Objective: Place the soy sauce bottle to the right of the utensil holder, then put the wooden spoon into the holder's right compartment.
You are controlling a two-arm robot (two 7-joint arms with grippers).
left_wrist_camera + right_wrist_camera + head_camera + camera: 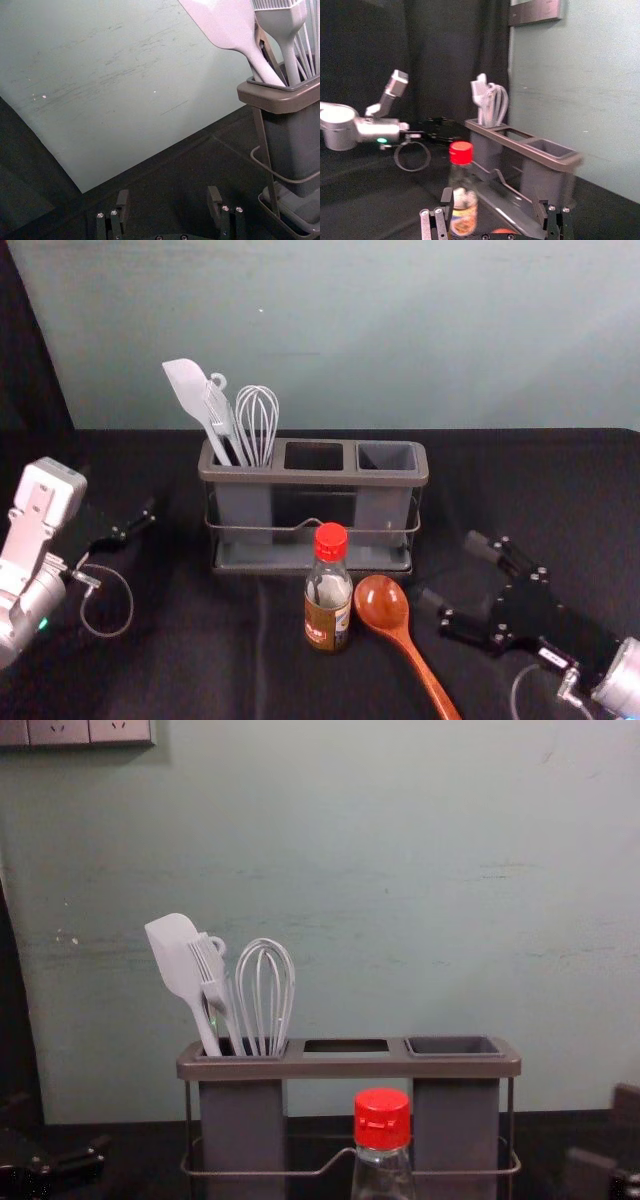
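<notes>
The soy sauce bottle (328,602) stands upright in front of the utensil holder (314,477), its red cap up. Just right of it lies the wooden spoon (383,606), bowl toward the holder and handle toward the near edge. My right gripper (455,577) is open to the right of the spoon, holding nothing; in the right wrist view the bottle (464,210) shows beyond the open right gripper (492,202). The holder's right compartment (455,1046) is empty. My left gripper (140,525) is at the left, away from the holder; its own wrist view shows the left gripper (167,200) open and empty.
A spatula (193,393), a brush and a whisk (257,420) stand in the holder's left compartment and rise above its rim. A wall (340,330) is close behind the holder. Dark cloth (180,670) covers the table.
</notes>
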